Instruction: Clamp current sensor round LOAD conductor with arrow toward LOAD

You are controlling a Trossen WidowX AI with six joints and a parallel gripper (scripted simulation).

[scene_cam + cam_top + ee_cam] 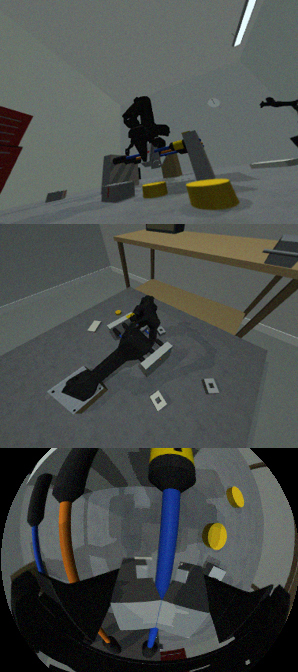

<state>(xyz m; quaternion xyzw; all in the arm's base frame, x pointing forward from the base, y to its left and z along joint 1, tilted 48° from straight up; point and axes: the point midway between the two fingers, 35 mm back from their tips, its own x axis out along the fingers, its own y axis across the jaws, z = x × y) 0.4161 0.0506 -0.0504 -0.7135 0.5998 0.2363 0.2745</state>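
The open grey current sensor (137, 615) (154, 161) is off the table, its two halves spread around the blue conductor (169, 533). Two pale core faces show in the wrist view. My gripper (161, 575) stands wide, with one black finger against each outer side of the sensor, holding it open. The blue conductor runs between the halves and carries a yellow marker (171, 454) (130, 315) (178, 145), whose writing I cannot read. An orange conductor (65, 540) runs to the left in the wrist view. The arrow on the sensor cannot be made out.
The conductors span two upright grey blocks (157, 357) (198, 158). Yellow discs (212, 193) (217, 537) lie beyond one block. Pale square pieces with holes (158, 400) (211, 386) and a flat pale plate (94, 326) lie around. A wooden bench (189, 248) stands behind.
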